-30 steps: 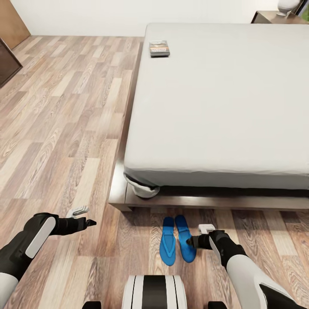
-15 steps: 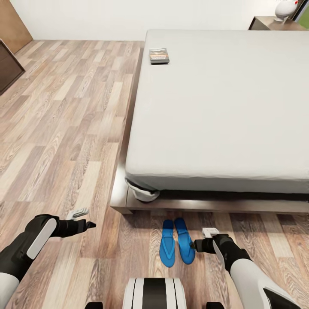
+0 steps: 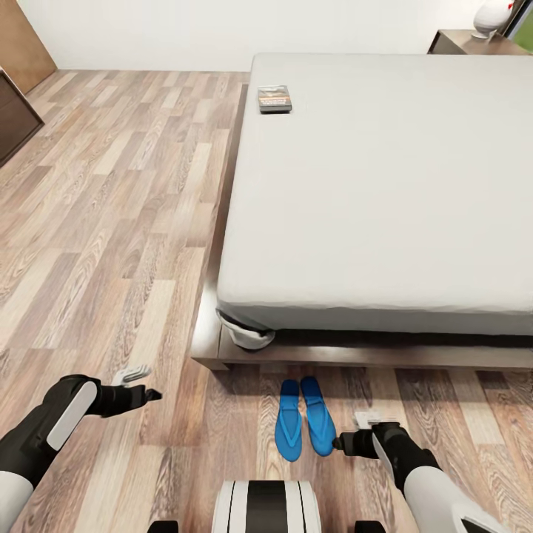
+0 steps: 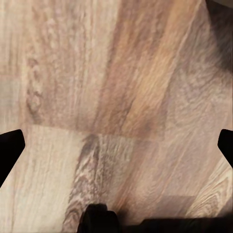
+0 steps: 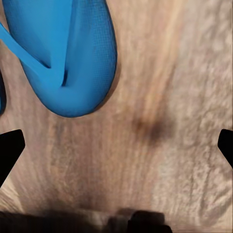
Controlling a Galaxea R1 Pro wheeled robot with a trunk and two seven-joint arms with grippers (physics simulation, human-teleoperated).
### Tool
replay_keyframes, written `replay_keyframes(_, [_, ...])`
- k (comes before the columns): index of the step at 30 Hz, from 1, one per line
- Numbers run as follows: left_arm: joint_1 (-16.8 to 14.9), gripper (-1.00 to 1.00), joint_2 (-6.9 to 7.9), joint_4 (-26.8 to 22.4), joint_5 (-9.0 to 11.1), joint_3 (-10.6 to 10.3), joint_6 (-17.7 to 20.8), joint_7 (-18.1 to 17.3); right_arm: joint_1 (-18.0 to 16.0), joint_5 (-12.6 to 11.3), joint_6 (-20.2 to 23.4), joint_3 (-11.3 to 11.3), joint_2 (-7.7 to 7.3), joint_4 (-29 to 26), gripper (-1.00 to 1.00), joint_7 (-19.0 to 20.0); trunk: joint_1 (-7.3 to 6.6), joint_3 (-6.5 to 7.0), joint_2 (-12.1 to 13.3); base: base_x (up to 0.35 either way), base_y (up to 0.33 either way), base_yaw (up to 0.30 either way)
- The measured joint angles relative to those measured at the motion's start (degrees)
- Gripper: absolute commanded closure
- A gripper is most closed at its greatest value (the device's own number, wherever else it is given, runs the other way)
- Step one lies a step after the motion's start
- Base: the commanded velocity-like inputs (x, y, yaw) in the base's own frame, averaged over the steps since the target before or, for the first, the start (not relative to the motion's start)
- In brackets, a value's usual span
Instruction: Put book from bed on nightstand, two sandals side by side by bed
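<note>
The two blue sandals (image 3: 302,427) lie side by side on the wood floor just off the foot of the bed (image 3: 385,185). One sandal's rounded end (image 5: 68,53) appears in the right wrist view. My right gripper (image 3: 337,444) (image 5: 116,145) hangs open beside the right-hand sandal, apart from it, nothing between its fingers. Off to the left, my left gripper (image 3: 152,394) (image 4: 116,145) is open over bare floor. The book (image 3: 275,99) rests on the mattress near the far left edge. A nightstand (image 3: 474,43) with a white lamp base (image 3: 492,15) stands at the far right corner.
The bed's dark wooden frame (image 3: 222,355) juts out low near the sandals, with a bunched sheet corner (image 3: 248,333) above it. A dark brown cabinet (image 3: 11,111) and a wooden door (image 3: 22,37) stand at the far left. Open floor runs along the bed's left side.
My right gripper has drawn back toward my body, away from the sandals' front. The view shifted slightly a second ago. Sandals and book have stayed put.
</note>
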Motion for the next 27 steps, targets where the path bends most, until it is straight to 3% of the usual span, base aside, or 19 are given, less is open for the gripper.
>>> replay_keyframes(9, [0.01,-1.0,-0.06,0.97,-0.11,-0.03,-0.33,0.88,1.77,0.05,-0.01,0.05,-0.04,-0.01,-1.0,0.0,-1.53,1.25,2.79,0.0,0.0,0.0])
replay_keyframes(16, [0.01,-1.0,-0.07,1.49,-0.15,-0.03,-0.44,1.14,2.48,0.29,0.01,0.09,-0.05,0.03,-1.0,0.0,-1.54,1.26,2.81,0.0,0.0,0.0])
replay_keyframes(27, [0.03,-1.0,-0.11,2.03,-0.48,-0.1,-0.75,1.28,2.67,0.29,-0.91,0.13,-0.02,-0.07,-1.0,0.01,-3.95,3.23,7.2,0.0,0.0,0.0])
